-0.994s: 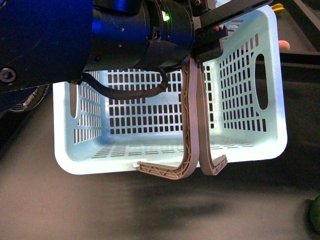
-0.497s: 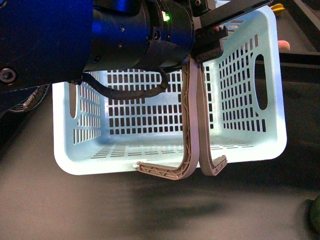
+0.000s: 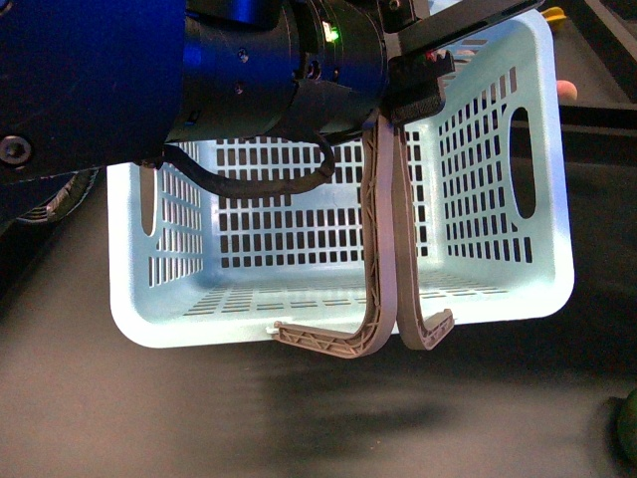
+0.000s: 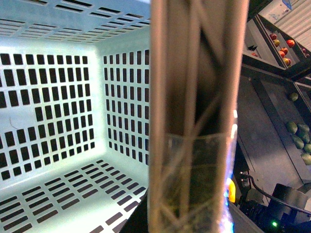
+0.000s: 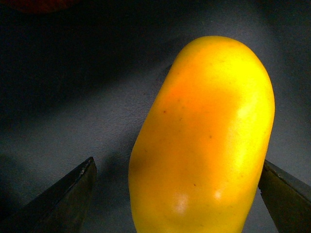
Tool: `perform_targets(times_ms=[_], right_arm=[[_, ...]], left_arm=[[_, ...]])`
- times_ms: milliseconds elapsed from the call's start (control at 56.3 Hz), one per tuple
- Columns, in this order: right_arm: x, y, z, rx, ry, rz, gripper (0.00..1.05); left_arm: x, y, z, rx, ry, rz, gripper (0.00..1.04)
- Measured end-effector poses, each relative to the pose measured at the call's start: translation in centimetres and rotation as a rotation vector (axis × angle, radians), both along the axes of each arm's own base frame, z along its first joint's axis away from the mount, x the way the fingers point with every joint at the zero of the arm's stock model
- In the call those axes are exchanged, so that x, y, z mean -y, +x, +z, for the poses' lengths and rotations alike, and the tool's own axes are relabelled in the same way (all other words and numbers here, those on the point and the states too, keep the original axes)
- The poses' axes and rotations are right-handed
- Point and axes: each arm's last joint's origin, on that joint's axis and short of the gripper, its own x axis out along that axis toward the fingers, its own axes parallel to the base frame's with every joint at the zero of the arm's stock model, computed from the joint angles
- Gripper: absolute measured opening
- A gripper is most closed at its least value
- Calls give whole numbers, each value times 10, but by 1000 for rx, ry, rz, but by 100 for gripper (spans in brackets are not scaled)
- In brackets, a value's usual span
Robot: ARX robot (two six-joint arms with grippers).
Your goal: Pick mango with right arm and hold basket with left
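Dark fingers (image 5: pixel 68 196) of my right pincer (image 5: pixel 177 165) stood open astride the mango (image 5: pixel 204 136), which lay on the worktop (image 5: pixel 73 87). One finger was hard beside the mango, the other clear of it. I judged it best to centre on the mango, then close gently, because smooth skin slips. My left pincer (image 3: pixel 418 88) was clamped on the basket (image 3: pixel 498 289) handles (image 3: pixel 383 239).

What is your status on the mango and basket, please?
Left claw shut on basket handles. Right claw open, straddling mango, no grip yet. Nothing blocking it.
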Motion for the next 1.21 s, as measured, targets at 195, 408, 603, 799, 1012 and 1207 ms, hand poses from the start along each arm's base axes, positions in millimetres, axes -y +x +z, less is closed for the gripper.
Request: perform_targets(times_ms=[195, 408, 603, 799, 1012, 1207], right_arm=[[-1, 0, 0, -5, -3, 16, 96], [-3, -1, -1, -14, -1, 23, 96], [-5, -3, -1, -21, 4, 26, 96], [-5, -3, -1, -23, 1, 24, 96], [-5, -3, -1, -32, -6, 23, 67], [-5, -3, -1, -34, -8, 25, 54]], left_arm=[[0, 0, 0, 0, 0, 0, 6], [0, 0, 0, 0, 0, 1, 6], [0, 0, 0, 0, 0, 0, 6], [0, 0, 0, 0, 0, 0, 6], [0, 0, 0, 0, 0, 1, 6], [0, 0, 0, 0, 0, 0, 6]])
